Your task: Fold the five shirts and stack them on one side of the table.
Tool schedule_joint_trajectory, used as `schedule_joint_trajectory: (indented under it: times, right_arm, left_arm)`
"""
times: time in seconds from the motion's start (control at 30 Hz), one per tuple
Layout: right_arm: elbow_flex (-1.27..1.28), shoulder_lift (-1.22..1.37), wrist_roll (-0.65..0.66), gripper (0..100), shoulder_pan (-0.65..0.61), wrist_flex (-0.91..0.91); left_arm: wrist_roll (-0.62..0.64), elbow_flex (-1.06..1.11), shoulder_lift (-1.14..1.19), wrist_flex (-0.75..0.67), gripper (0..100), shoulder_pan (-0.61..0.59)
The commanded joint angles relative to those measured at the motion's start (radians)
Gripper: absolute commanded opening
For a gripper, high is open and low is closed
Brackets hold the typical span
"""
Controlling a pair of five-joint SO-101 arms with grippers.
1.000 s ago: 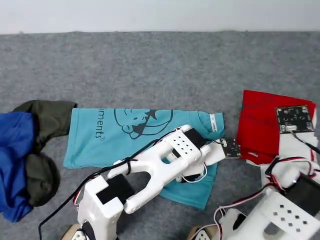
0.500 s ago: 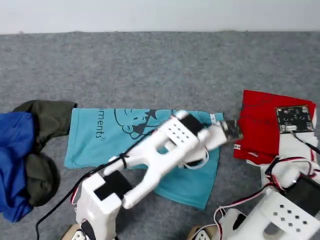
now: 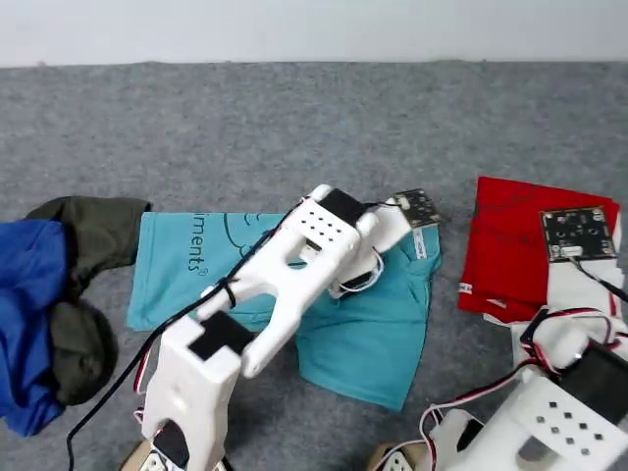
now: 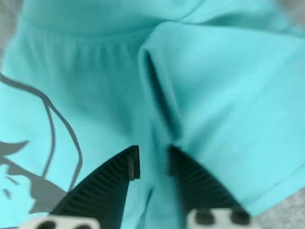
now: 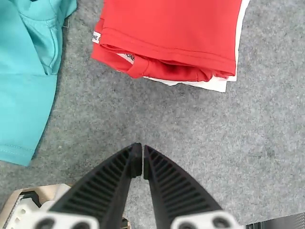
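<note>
The left fingers (image 4: 114, 176) are partly open and opening, at a raised fold of the teal shirt (image 4: 224, 95), which lies spread across the middle of the grey tabletop (image 3: 294, 118); the right fingers (image 5: 119, 174) are pressed almost together with nothing between them, above bare tabletop near the folded red shirt (image 5: 176, 33), which rests on a white shirt (image 5: 217, 86) at the right side.
</note>
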Motion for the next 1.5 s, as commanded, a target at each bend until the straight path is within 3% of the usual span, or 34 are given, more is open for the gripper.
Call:
schedule_joint_trajectory:
  times: [0.0, 0.37, 0.63, 0.93, 1.2, 1.47]
  right_arm:
    - [-0.060, -0.013, 0.003, 1.1, 0.013, 0.039]
    - [-0.060, -0.013, 0.003, 1.1, 0.015, 0.041]
    - [-0.058, -0.013, 0.003, 1.1, 0.015, 0.041]
    - [-0.058, -0.013, 0.003, 1.1, 0.015, 0.041]
    - [-0.043, -0.010, 0.003, 1.1, 0.013, 0.038]
    - [0.021, -0.015, 0.003, 1.1, 0.013, 0.038]
  left_arm:
    - [0.005, -0.058, -0.002, -0.012, 19, -0.064]
    - [-0.003, -0.265, 0.008, 0.081, 19, -0.175]
    - [0.006, -0.440, -0.002, 0.299, 19, -0.066]
    - [-0.002, -0.259, -0.041, 0.288, 18, 0.009]
    - [-0.011, -0.107, -0.040, 0.118, 18, -0.173]
    - [-0.043, -0.005, -0.044, 0.057, 18, -0.221]
